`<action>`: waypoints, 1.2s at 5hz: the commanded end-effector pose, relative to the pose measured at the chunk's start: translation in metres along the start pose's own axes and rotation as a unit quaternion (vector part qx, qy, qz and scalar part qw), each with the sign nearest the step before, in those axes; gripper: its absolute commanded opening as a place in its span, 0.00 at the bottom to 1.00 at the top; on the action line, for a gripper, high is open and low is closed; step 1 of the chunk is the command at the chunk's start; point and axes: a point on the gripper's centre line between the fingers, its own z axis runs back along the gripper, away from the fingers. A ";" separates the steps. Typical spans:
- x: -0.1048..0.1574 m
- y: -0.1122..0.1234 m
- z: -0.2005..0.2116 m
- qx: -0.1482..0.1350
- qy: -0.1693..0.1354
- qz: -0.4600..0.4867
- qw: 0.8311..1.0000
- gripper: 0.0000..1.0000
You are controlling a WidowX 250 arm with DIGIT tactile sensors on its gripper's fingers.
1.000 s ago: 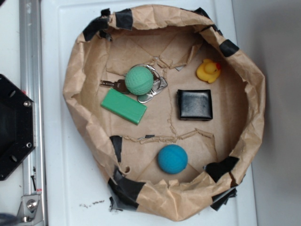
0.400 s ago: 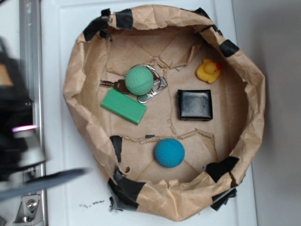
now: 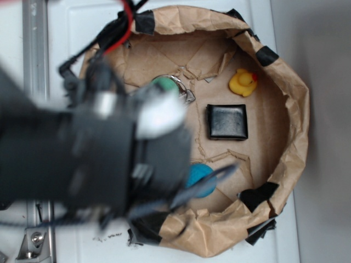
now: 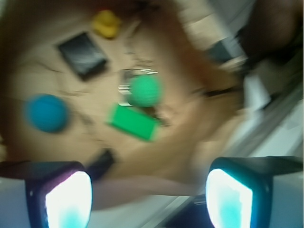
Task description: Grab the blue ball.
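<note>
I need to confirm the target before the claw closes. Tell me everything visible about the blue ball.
The blue ball is a small, round, teal-blue ball with a matte look; blur hides finer texture. It lies on the brown paper floor of the taped paper nest, apart from the other items. In the exterior view the arm covers its left part. Nothing grips it.

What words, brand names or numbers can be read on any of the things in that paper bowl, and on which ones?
None: no readable text shows in either view.
The black wallet, rubber duck, green ball, green block and blue ball show plain surfaces.
The wrist view is too blurred for any fine print.
The arm hides much of the paper bowl in the exterior view.
</note>
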 end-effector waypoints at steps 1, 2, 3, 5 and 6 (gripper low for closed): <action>0.042 -0.008 -0.042 -0.114 0.045 0.262 0.957 1.00; 0.031 -0.028 -0.071 -0.118 0.096 0.296 0.943 1.00; 0.010 -0.055 -0.101 -0.116 0.116 0.283 0.945 1.00; -0.014 -0.081 -0.135 -0.131 0.143 0.295 0.936 0.83; -0.018 -0.077 -0.133 -0.113 0.155 0.306 0.933 0.00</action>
